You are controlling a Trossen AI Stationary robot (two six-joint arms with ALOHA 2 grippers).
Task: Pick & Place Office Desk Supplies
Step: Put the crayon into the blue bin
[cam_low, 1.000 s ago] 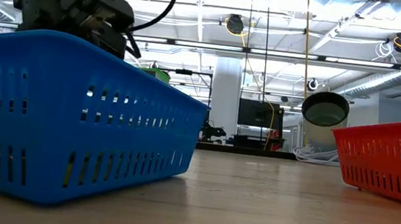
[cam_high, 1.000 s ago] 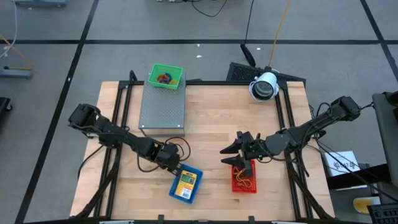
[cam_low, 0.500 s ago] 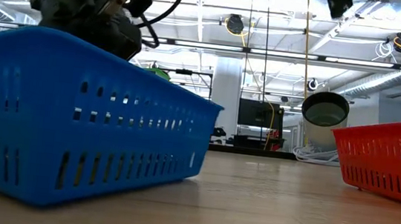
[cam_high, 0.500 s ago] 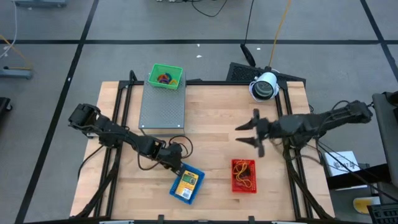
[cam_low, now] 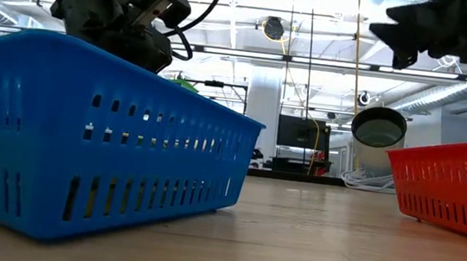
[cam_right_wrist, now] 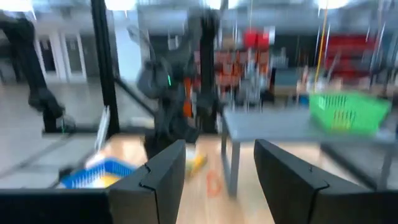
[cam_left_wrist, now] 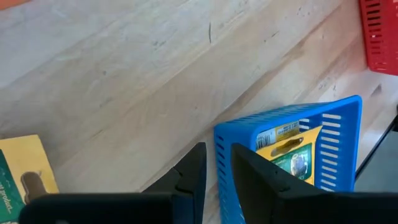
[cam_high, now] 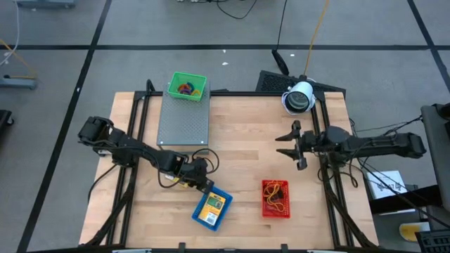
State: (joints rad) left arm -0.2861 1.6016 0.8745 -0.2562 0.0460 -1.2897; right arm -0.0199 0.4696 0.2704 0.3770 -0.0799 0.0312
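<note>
Two arms: you have both over the wooden table point(cam_high: 239, 133), the left one at work and the right one raised clear.
Left gripper point(cam_high: 200, 184): you will find it low at the near left part of the table, at the blue basket's point(cam_high: 211, 208) far corner. In the left wrist view its fingers point(cam_left_wrist: 189, 177) are both outside the basket, beside its corner. They are part open, not clamped on the wall of the blue basket.
Blue basket: it sits on the table near the front edge, left of centre. In the low view it stands flat, no side lifted.
Packets point(cam_high: 209, 207): yellow-orange, with green and blue print, lying inside the blue basket. One more yellow packet point(cam_left_wrist: 25, 174) shows at the edge of the left wrist view; it rests on the table.
Right gripper point(cam_high: 293, 145): it hangs above the table's right half, well apart from the red basket point(cam_high: 275, 198). Its fingers are spread and hold nothing.
Red basket: it stands near the front edge, right of centre, with orange rubber bands point(cam_high: 275, 199) inside.
Green basket point(cam_high: 188, 86): it rests on the far end of the grey box point(cam_high: 184, 124), with coloured bands inside.
</note>
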